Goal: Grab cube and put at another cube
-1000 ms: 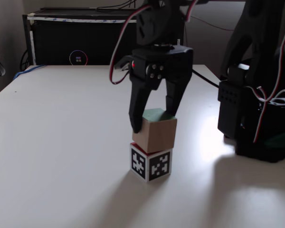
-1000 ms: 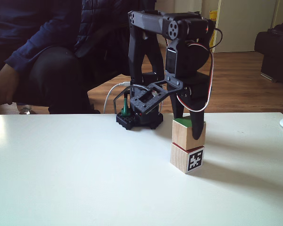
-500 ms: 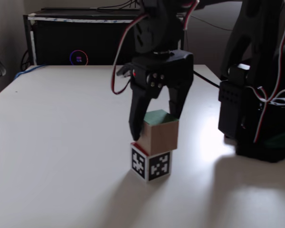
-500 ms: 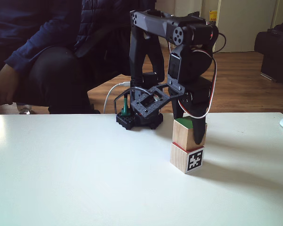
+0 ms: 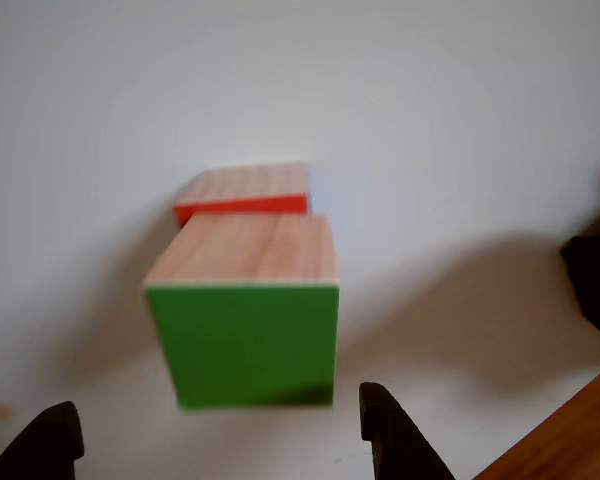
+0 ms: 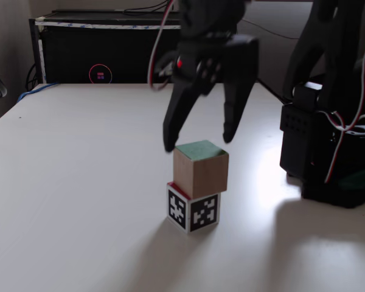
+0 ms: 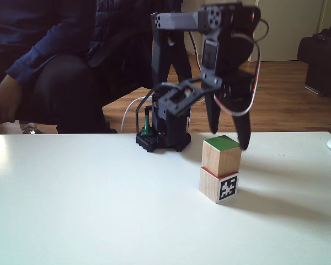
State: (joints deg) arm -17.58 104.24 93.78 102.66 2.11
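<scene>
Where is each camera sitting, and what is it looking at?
Other view: rides on the gripper, looking straight down at the green-faced cube on the red-faced cube; two dark fingertips show.
A fixed view: low at the table, facing the stack, with the open gripper and arm base.
Another fixed view: low across the table from the arm, facing it; a person's sleeve sits behind.
Shared: all show the two stacked cubes.
</scene>
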